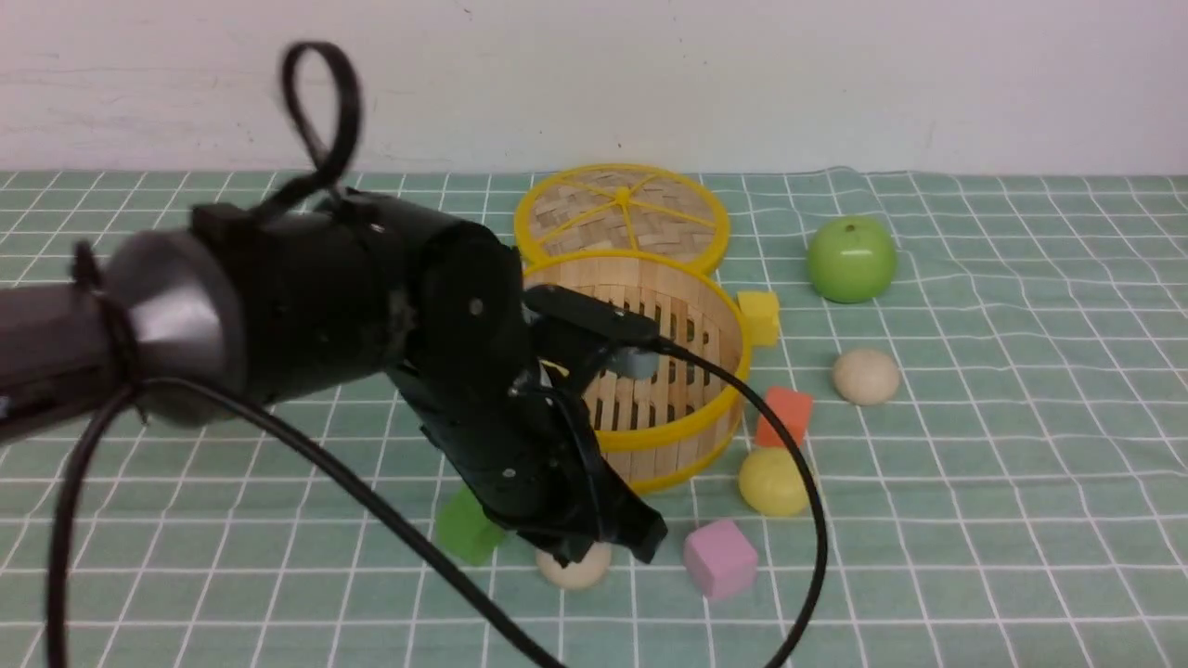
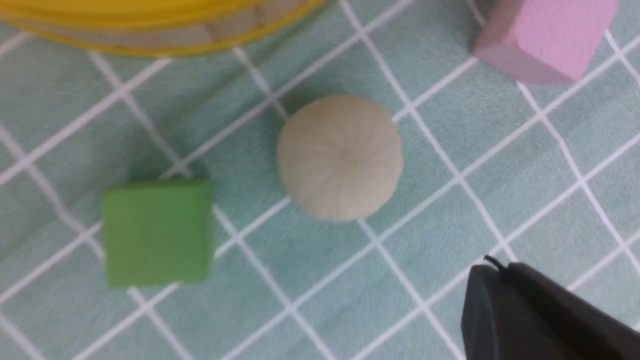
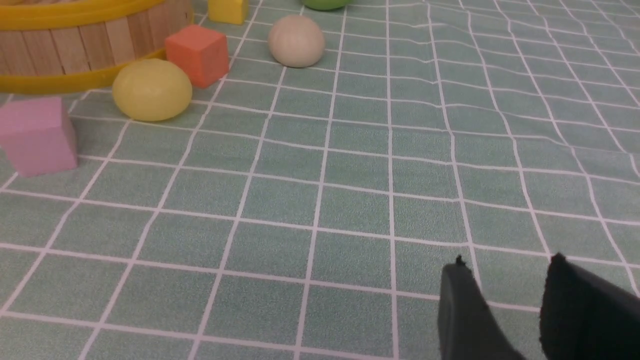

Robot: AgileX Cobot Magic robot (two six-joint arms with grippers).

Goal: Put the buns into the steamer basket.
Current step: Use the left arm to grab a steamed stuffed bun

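**Over the near bun [image 2: 340, 157]: pick not yet made**

Your basket [image 1: 677, 434], wide bamboo slats between yellow rims, shows no bun in its visible part. Outside on the checked cloth [image 1: 1021, 464] lie a yellow bun [image 1: 772, 482], a far bun [image 1: 865, 376] and the near one, a matte, faintly ribbed beige dome between green cube [image 2: 157, 232] and pink cube [image 2: 547, 37]. Left gripper [image 2: 492, 272] hovers beside it, jaws together, empty: spread them, centre, lower, close softly. Right gripper [image 3: 507, 260]: jaws apart, empty.

Green checked tablecloth [image 1: 1021, 520], steamer basket [image 1: 691, 441] mid-table, woven lid [image 1: 622, 209] behind it, green apple [image 1: 851, 260] and beige bun [image 1: 865, 376] to its right, yellow cube [image 1: 759, 316], orange cube [image 1: 784, 417] and yellow bun [image 1: 772, 481] beside the basket, pink cube [image 1: 720, 558], second beige bun [image 1: 575, 568] and green cube [image 1: 467, 531] in front.
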